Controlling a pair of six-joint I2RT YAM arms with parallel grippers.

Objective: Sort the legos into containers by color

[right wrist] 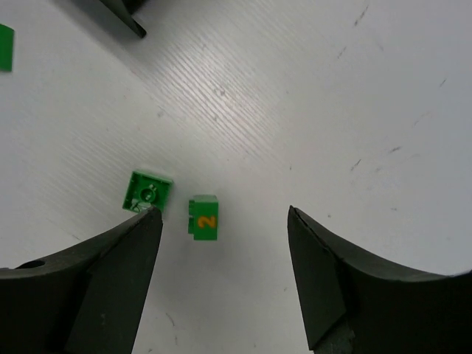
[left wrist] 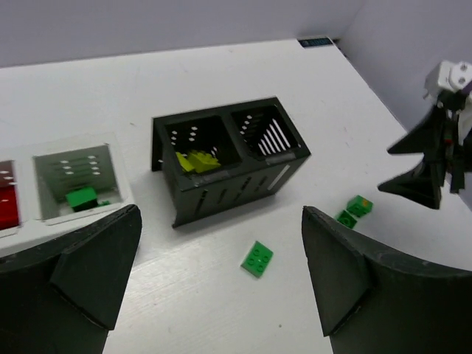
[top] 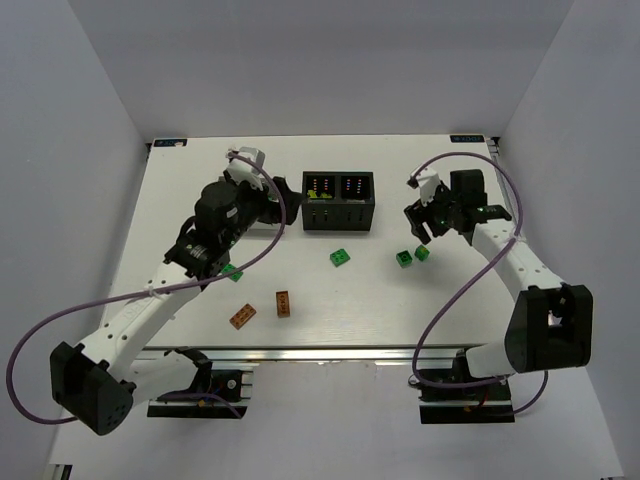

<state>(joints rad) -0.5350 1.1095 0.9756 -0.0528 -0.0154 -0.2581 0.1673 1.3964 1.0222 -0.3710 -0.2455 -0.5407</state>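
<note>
The black container stands at the back middle; in the left wrist view its left compartment holds yellow-green legos. The white container holds a green lego and a red one. My left gripper is open and empty, above the table before both containers. A flat green lego lies loose. My right gripper is open and empty over a green lego marked "2", with an upturned green lego beside its left finger.
Two brown-orange legos lie near the front left. Another green lego shows beside the left arm. The white container is mostly hidden under the left arm in the top view. White walls enclose the table on three sides.
</note>
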